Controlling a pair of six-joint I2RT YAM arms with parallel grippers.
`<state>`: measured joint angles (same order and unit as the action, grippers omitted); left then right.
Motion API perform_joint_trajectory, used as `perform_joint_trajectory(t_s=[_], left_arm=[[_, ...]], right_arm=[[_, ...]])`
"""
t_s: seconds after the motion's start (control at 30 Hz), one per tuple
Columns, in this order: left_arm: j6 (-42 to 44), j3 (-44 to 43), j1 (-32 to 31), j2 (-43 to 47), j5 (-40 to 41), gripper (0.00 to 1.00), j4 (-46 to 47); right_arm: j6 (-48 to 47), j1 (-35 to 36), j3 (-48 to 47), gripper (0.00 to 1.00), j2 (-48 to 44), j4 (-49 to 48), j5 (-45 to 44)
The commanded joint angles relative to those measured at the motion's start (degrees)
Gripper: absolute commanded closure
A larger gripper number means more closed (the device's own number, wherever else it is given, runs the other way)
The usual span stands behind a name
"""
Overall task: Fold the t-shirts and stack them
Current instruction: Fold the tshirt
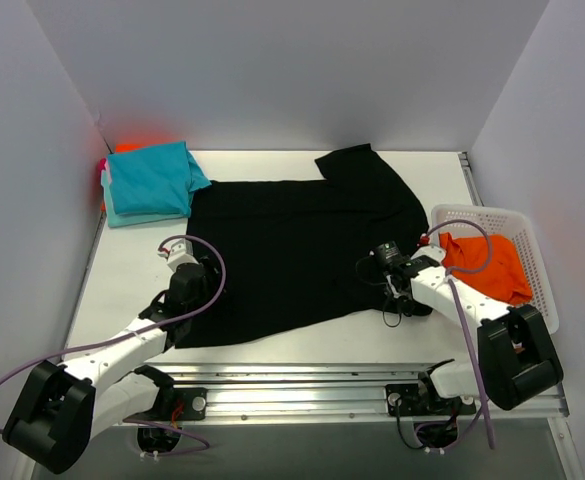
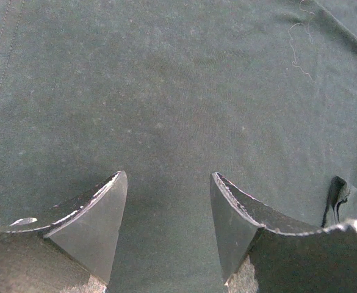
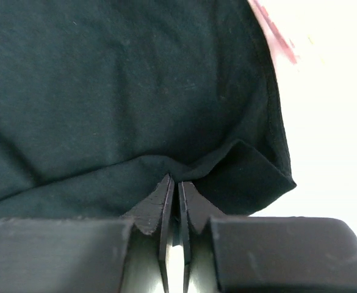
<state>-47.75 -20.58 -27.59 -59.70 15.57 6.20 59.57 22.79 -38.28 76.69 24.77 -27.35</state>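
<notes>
You're at the first fold of the black t-shirt [image 1: 292, 250], I reckon. It lies spread out across the middle of the table [image 1: 122, 270]. Your right gripper [image 3: 173, 180] is pinched shut on the shirt's edge around its 4 o'clock side. The cloth puckers up into the tips, so that side looks grabbed.

Your left gripper [image 2: 168, 177] is the odd one out: fingers apart, right over plain cloth near the shirt's 8 o'clock, holding nothing. Can't tell if the tips touch the fabric. I'd say you need a left pinch on an edge before lifting, otherwise only one side comes up and the fold goes crooked.

The folded teal t-shirts [image 1: 150, 180] sit at the table's 10 o'clock, which looks like your stack. The orange t-shirt [image 1: 487, 265] waits in the white basket [image 1: 537, 265] at 3 o'clock.
</notes>
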Motion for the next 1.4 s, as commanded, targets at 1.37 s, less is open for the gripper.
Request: perform_joint_trajectory(t_s=[1.37], left_arm=[[-35.13,-6.40,-18.90,14.01,24.42,0.42,-54.62]], right_arm=[[-6.84,11.40,-3.73,1.00,-41.61,7.04,5.29]])
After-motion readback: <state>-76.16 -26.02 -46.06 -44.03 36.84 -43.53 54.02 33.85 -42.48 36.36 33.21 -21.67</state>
